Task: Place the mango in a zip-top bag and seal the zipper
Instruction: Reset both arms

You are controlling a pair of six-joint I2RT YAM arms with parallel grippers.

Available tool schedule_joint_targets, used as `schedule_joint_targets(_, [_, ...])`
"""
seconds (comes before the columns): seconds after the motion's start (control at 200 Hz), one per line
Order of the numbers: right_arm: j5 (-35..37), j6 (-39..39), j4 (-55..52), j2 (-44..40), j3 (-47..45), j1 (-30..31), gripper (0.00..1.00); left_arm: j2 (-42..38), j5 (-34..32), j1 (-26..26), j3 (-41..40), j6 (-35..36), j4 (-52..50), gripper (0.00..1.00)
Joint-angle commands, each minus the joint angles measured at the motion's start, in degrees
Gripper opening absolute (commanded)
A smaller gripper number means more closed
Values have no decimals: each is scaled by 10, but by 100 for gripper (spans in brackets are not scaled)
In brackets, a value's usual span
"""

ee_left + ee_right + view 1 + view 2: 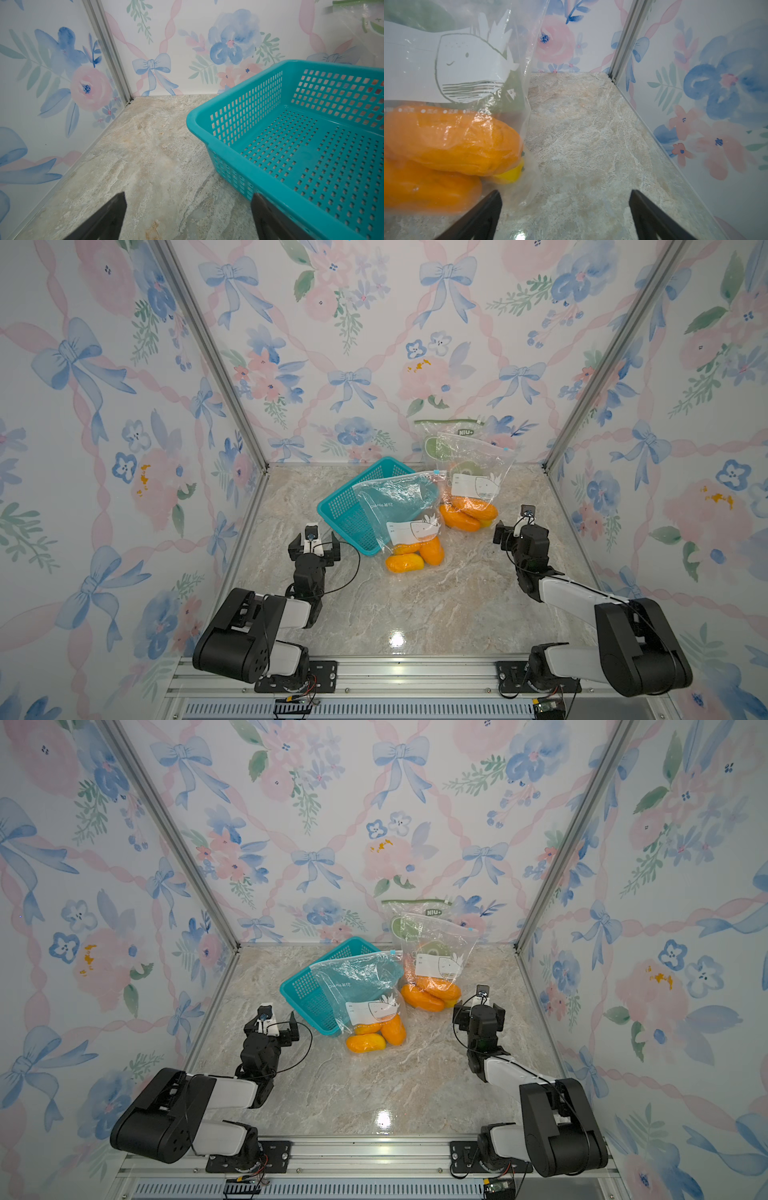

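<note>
A zip-top bag [409, 522] with a whale label lies mid-table, its top leaning on a teal basket [345, 506], with orange mangoes [411, 558] inside. Another whale-label bag [473, 477] of mangoes [467, 514] stands at the back right, seen close in the right wrist view as bag [456, 62] and mangoes [452, 139]. My left gripper [315, 545] [272, 1025] [189, 195] is open over bare table by the basket's near corner. My right gripper [517, 531] [478, 1011] [565, 192] is open beside the back bag, with nothing between its fingers.
A third bag [449, 435] with green print leans on the back wall behind the others. In the left wrist view the basket [259, 172] holds nothing, and one finger sits beside its near rim. Floral walls and metal posts close in three sides of the marble table [415, 614].
</note>
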Motion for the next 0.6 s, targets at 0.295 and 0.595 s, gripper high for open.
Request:
schedule_joint_targets(0.295, [-45, -12, 147, 69, -37, -12, 99, 61, 140, 70, 15, -21, 69, 98])
schedule_joint_targets(0.595, [-41, -3, 221, 130, -50, -20, 99, 61, 136, 78, 17, -29, 65, 98])
